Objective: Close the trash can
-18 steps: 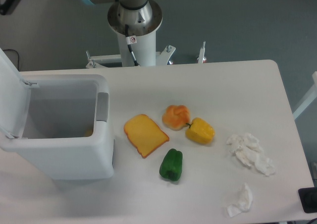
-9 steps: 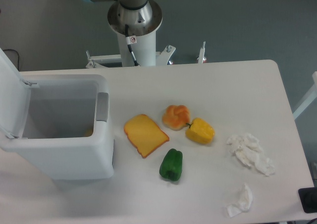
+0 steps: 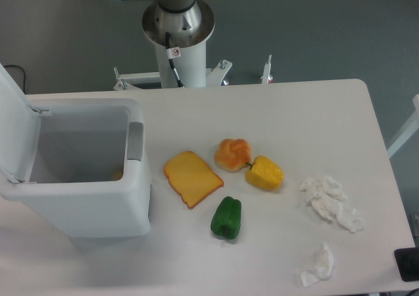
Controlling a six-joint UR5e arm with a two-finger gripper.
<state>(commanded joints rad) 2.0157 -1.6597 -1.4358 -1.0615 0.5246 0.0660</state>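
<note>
A: You have the tabletop filling the view, white and wide. What sits largest on it?

B: The trash can, at your far left edge of the view. Its lid stands up on the left side, swung fully back, so the mouth is open and you can see down into it. The grey latch tab faces the food, on the wall opposite the lid.

A: And the arm?

B: You only see the arm base behind the tabletop's far edge, plus a bit of the upper link at the top. A second ago a dark part showed in the top left corner; half a second ago it was nearly gone, and now it is out of frame. The end effector is not in view, so you cannot tell whether it is open or closed.

A: What does that mean for closing the can?

B: Likely the arm is repositioning out of sight, not yet on the lid. Nothing on the tabletop has shifted and the lid has not moved. The task looks barely begun.

A: The smaller things?

B: Going down in size: the cheese slice, the yellow pepper, the orange bun touching it, the green pepper, then 2 tissue wads, a larger one and a small one. All lie well apart from the lid's swing.
</note>
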